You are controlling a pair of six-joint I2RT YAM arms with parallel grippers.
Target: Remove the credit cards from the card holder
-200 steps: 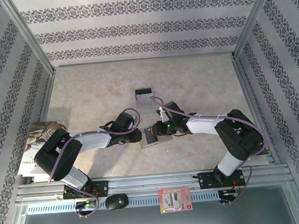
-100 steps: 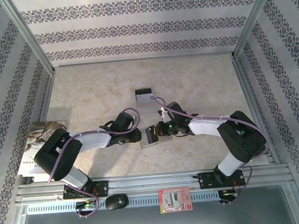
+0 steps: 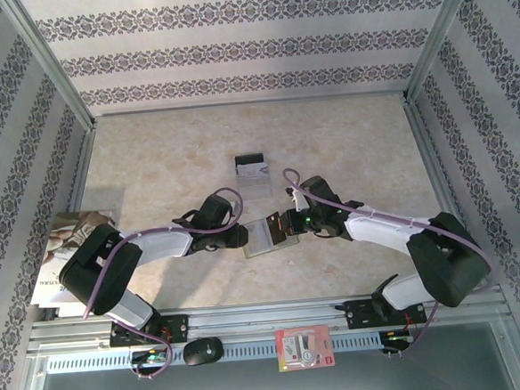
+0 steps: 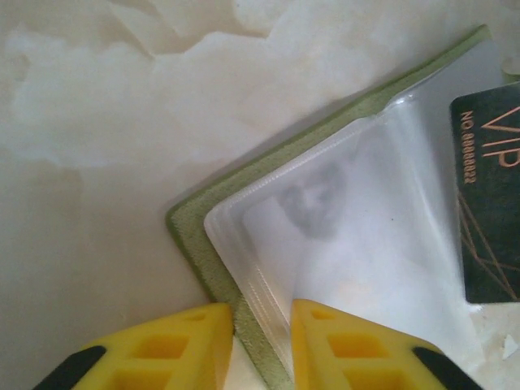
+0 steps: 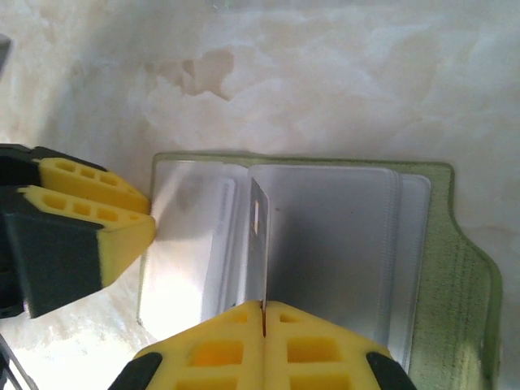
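Observation:
The olive-green card holder (image 3: 257,240) lies open on the table between both arms, its clear pockets facing up. My left gripper (image 4: 260,313) is opening around the card holder's (image 4: 203,252) green edge and a clear pocket leaf. My right gripper (image 5: 264,307) is shut on a thin black credit card (image 5: 260,236) seen edge-on, standing above the open card holder (image 5: 455,260). In the left wrist view a black VIP card (image 4: 487,203) shows at the right. The held card (image 3: 283,224) is above the holder, just right of its middle. Another card with a black band (image 3: 251,164) lies farther back.
A red-and-white packet (image 3: 304,346) and a black oval object (image 3: 202,351) rest on the front rail. A printed booklet (image 3: 72,253) lies at the left edge. Metal frame posts and patterned walls close in the table.
The right arm has swung to the right, drawing its card toward the holder's right edge. The left gripper is opening and has not moved.

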